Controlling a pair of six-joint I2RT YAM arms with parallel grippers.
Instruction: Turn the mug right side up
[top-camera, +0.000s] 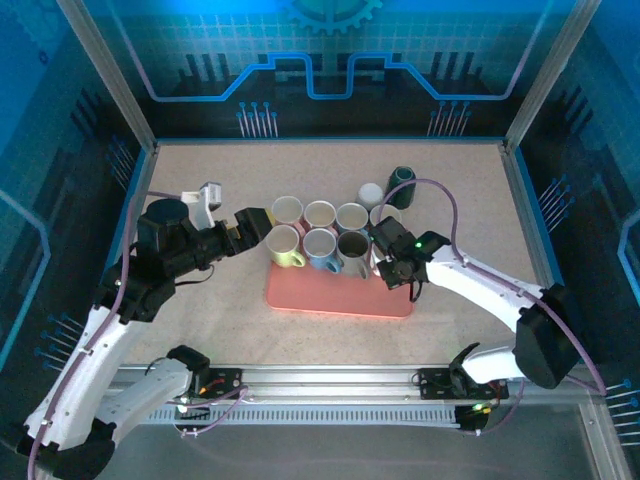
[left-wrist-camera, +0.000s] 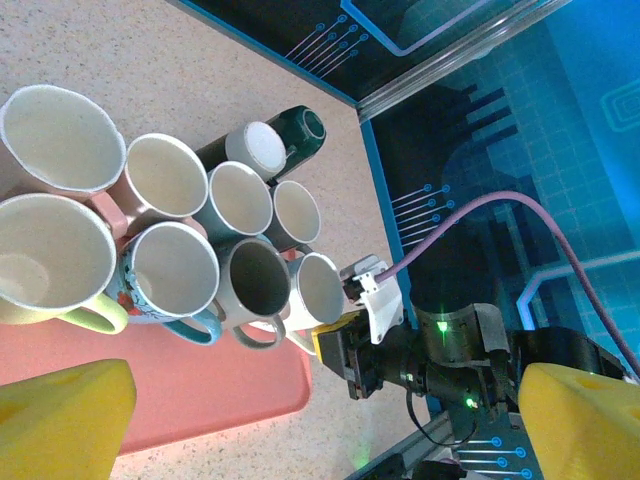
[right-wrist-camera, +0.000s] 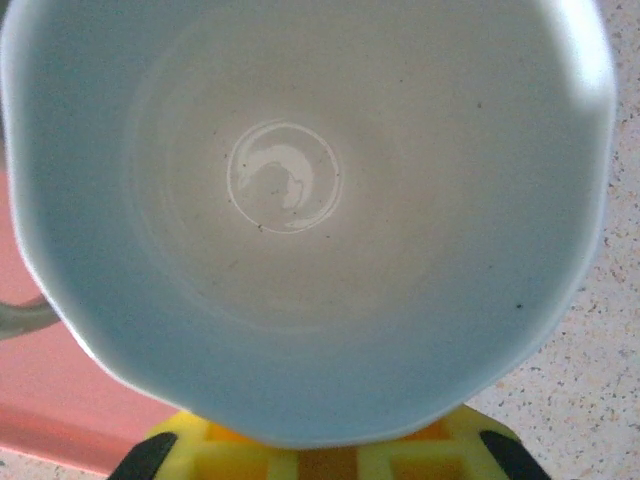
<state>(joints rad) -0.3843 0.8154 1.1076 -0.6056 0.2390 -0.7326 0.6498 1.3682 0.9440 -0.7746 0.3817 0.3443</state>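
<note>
White ceramic mug (right-wrist-camera: 290, 200), mouth up, against right gripper (top-camera: 385, 250); jaws' state indiscernible. Left gripper (top-camera: 256, 222) jaws apart, empty.

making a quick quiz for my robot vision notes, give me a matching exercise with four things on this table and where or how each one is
Things
1. yellow-green mug
2. dark green mug
3. pink tray
4. left gripper

Place or state
A. back right, behind the other mugs
B. open, holding nothing
C. upright, left end of the front row
D. flat on the table at the front of the mug cluster

Pairs: 1-C, 2-A, 3-D, 4-B
</note>
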